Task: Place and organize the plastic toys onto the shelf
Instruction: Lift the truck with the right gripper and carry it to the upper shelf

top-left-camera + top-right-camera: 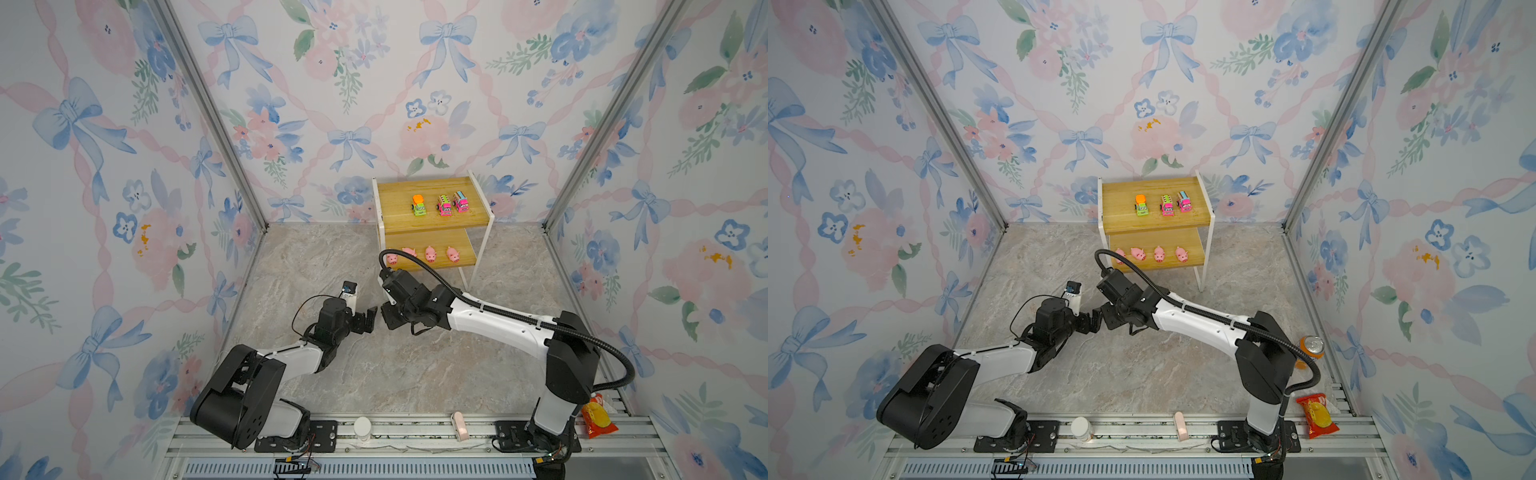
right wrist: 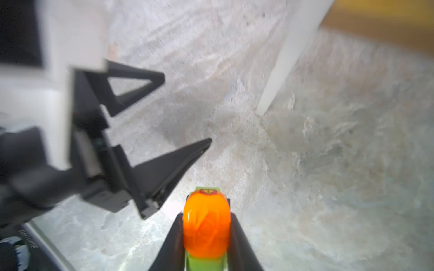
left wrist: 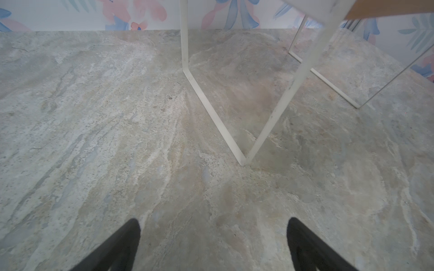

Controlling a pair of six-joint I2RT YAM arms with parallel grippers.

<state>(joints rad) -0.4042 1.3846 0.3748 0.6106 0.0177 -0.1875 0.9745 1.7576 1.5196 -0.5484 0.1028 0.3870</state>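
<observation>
text: none legible | snack bag [image 1: 1316, 417] print — too small

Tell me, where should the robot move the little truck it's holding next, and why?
Probably lift it toward the top of the shelf. The right gripper is shut on a green truck low over the table, and the other green truck already stands up there with bare wood to its left.

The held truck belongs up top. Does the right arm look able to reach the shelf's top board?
Probably yes. The right tool is shut on the truck; the top board is uncovered, with bare wood beside the parked trucks, and the open left tool sits aside, not between.
</observation>
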